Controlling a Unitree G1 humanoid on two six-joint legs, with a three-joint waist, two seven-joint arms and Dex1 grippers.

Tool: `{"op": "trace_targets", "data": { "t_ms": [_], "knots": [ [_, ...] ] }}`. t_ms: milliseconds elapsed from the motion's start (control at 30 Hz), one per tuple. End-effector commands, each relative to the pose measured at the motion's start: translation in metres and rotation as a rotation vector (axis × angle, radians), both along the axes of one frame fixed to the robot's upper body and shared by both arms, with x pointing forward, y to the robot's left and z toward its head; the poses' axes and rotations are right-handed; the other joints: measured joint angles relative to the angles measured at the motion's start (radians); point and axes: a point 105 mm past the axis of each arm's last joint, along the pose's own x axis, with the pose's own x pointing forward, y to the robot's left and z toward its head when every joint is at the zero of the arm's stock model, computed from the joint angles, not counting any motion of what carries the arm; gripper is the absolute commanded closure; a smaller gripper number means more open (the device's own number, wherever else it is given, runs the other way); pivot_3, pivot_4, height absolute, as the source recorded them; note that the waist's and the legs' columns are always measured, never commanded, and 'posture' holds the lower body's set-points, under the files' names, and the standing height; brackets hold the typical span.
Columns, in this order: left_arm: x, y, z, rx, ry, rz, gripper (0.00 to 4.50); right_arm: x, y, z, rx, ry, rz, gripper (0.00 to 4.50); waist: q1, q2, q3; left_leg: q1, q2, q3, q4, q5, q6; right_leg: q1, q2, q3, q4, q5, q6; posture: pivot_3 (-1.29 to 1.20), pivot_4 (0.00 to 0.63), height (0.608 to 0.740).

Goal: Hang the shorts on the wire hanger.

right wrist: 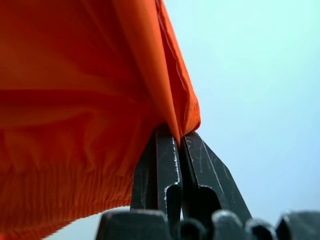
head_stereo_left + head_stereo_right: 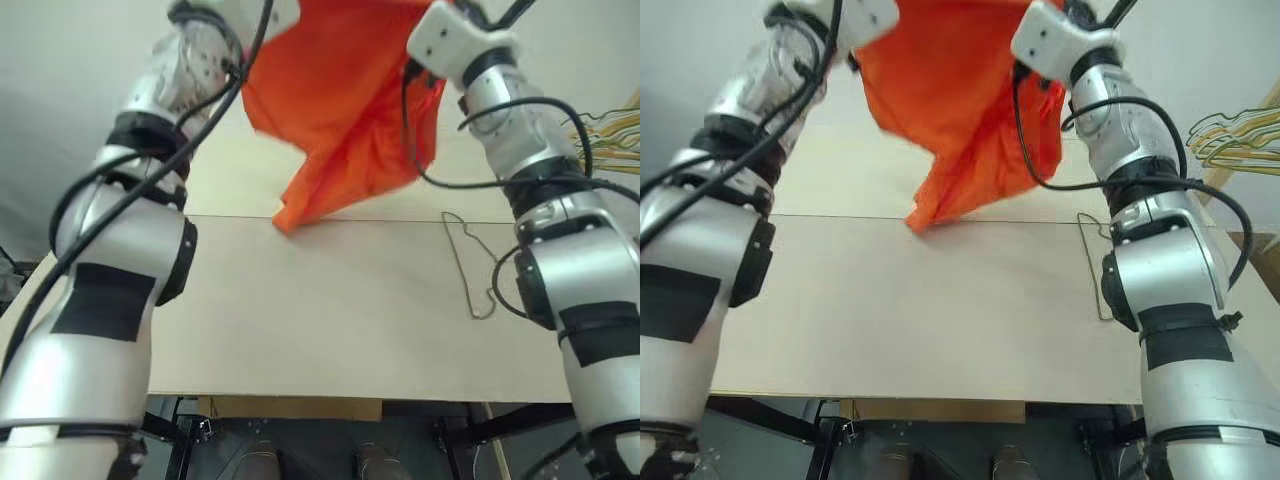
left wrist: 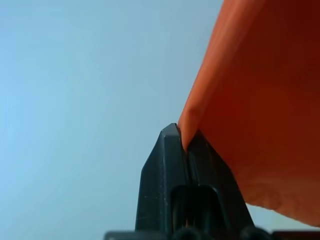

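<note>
Shorts (image 2: pixel 340 110), soft crumpled orange fabric, seemingly pincer-held aloft.

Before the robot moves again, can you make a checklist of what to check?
1. Left tool pinching the shorts: ok.
2. Right tool pinching the shorts: ok.
3. Shorts lifted fully off the table: cannot tell; the lowest corner hangs at the tabletop.
4. Wire hanger lying flat on the table, clear of the shorts: ok.
5. Shorts on the hanger: not ok, not yet.

place: lab-like test setup | evidence: bare plywood table (image 2: pixel 330 320), plain grey wall (image 2: pixel 60 60)
</note>
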Motion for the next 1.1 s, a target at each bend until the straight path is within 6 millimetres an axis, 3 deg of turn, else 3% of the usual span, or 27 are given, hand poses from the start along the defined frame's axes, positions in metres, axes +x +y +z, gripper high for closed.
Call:
{"op": "trace_targets", "data": {
  "t_ms": [33, 133, 233, 300, 400, 533, 733, 800, 1000, 1100],
  "knots": [
    [-0.022, 0.018, 0.037, -0.065, -0.239, 0.047, 4.48, -0.019, -0.026, 0.019, 0.095, -0.209, -0.028, 4.5, 0.012, 0.0, 0.0, 0.0, 0.0, 0.001, -0.004, 0.0, -0.001, 0.0, 0.0, 0.0, -0.004, 0.0, 0.0, 0.15, 0.0, 0.74],
    [-0.014, 0.009, 0.014, 0.001, -0.193, -0.013, 4.48, -0.009, -0.023, -0.019, 0.005, -0.096, 0.038, 4.5, 0.031, 0.0, 0.0, 0.001, 0.0, 0.001, -0.008, -0.001, -0.003, 0.0, -0.001, -0.003, -0.008, -0.001, 0.0, 0.14, 0.0, 0.74],
    [-0.002, -0.004, -0.037, 0.035, -0.004, -0.173, 4.48, -0.007, -0.025, -0.066, -0.095, 0.02, 0.106, 4.5, 0.046, 0.0, 0.0, 0.003, -0.001, 0.002, -0.008, -0.001, -0.004, 0.005, -0.003, -0.006, -0.013, -0.001, 0.0, 0.15, 0.0, 0.74],
    [-0.001, -0.011, -0.083, 0.118, 0.149, -0.315, 4.48, -0.01, -0.026, -0.098, -0.161, 0.104, 0.169, 4.5, 0.055, 0.0, 0.0, 0.003, -0.003, 0.003, -0.006, 0.0, -0.005, 0.006, -0.004, -0.007, -0.014, -0.001, 0.0, 0.15, 0.0, 0.74],
    [-0.011, -0.009, -0.143, 0.14, 0.374, -0.507, 4.48, -0.022, -0.025, -0.143, -0.25, 0.227, 0.273, 4.5, 0.063, 0.0, 0.0, 0.004, -0.002, 0.002, -0.004, 0.002, -0.007, 0.006, -0.004, -0.007, -0.013, -0.001, 0.0, 0.16, 0.0, 0.74],
    [-0.043, 0.001, -0.199, 0.156, 0.628, -0.723, 4.48, -0.044, -0.023, -0.187, -0.316, 0.352, 0.391, 4.5, 0.056, 0.0, 0.0, 0.004, -0.002, 0.002, -0.002, 0.003, -0.007, 0.006, -0.004, -0.007, -0.011, 0.0, -0.001, 0.18, 0.0, 0.74],
    [-0.121, 0.014, -0.239, 0.203, 1.048, -0.943, 4.48, -0.081, -0.02, -0.233, -0.393, 0.539, 0.553, 4.5, 0.025, 0.0, 0.0, 0.008, -0.001, -0.002, 0.006, 0.002, -0.005, 0.012, -0.004, -0.008, 0.002, 0.0, -0.001, 0.2, 0.0, 0.74],
    [-0.148, 0.02, -0.248, 0.244, 1.197, -0.973, 4.48, -0.098, -0.017, -0.25, -0.435, 0.62, 0.613, 4.5, 0.014, 0.001, 0.0, 0.008, -0.001, -0.005, 0.015, -0.005, 0.007, 0.015, -0.003, -0.01, 0.003, -0.001, 0.0, 0.2, 0.0, 0.74],
    [-0.21, 0.048, -0.271, 0.417, 1.606, -0.96, 4.48, -0.15, -0.017, -0.295, -0.615, 0.868, 0.73, 4.5, -0.012, 0.002, 0.001, 0.046, -0.001, -0.007, 0.019, -0.003, 0.019, 0.057, -0.004, -0.013, 0.002, -0.01, 0.0, 0.18, 0.0, 0.74],
    [-0.23, 0.048, -0.277, 0.437, 1.699, -0.994, 4.48, -0.172, -0.023, -0.31, -0.7, 0.99, 0.744, 4.5, -0.018, 0.001, 0.001, 0.059, -0.001, -0.008, 0.019, -0.002, 0.02, 0.07, -0.005, -0.013, 0.002, -0.012, -0.001, 0.18, 0.0, 0.74]
  ]
}}
